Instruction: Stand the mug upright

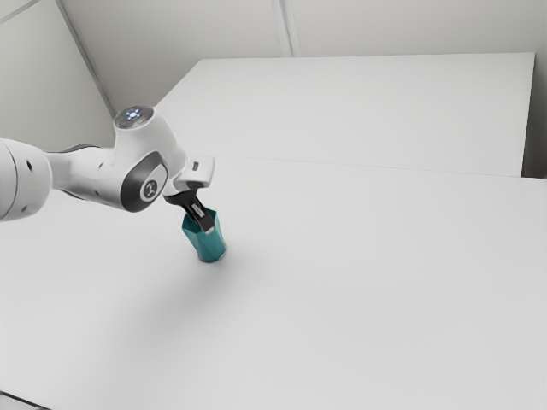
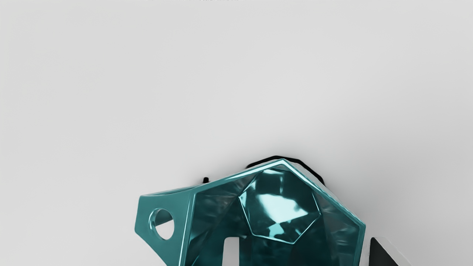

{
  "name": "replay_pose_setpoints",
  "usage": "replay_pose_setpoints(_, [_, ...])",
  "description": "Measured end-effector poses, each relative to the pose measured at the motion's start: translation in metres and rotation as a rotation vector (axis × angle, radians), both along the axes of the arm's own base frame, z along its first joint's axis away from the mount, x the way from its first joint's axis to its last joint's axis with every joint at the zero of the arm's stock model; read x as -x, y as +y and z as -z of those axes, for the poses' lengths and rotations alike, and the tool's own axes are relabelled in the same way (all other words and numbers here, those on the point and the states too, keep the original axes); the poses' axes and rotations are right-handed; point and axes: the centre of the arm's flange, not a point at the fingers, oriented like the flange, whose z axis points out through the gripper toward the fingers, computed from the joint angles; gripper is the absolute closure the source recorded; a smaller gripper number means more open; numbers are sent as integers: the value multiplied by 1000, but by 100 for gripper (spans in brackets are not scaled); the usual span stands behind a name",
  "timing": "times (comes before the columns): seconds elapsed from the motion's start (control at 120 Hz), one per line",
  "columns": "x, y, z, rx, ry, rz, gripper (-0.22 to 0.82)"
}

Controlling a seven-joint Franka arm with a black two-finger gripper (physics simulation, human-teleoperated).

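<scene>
Left of centre in the exterior view, here's the mug, a teal, glossy, many-sided one (image 1: pixel 210 247), on the pale, smooth bench (image 1: pixel 367 290). Mouth up, base down: it looks to be standing as the task wants, though a slight lean I can't rule out. My white, jointed arm (image 1: pixel 90 176) reaches in from the left edge of the frame, and my black two-finger claw (image 2: pixel 306 252) is wide, straddling the mug's wall. One finger sits inside the mouth, the other outside, on the side away from the flat teal handle with its round hole (image 2: pixel 144 216).

Why there? My guess: a wall between two fingers gives a simple pinch, and the handle stays out of the way. But I'm not pinching; there's room by the inner finger. This could be a hold let go or one not taken. Either way, a sideways nudge could tip the mug.
</scene>
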Motion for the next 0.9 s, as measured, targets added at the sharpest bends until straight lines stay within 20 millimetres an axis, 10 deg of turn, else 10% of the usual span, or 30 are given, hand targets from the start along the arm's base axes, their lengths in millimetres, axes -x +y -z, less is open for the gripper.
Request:
replay_pose_setpoints(0.567, [-1,-1,-33,97,-29,-92,25])
replay_pose_setpoints(0.9, [-48,-23,-193,143,-45,-113,8])
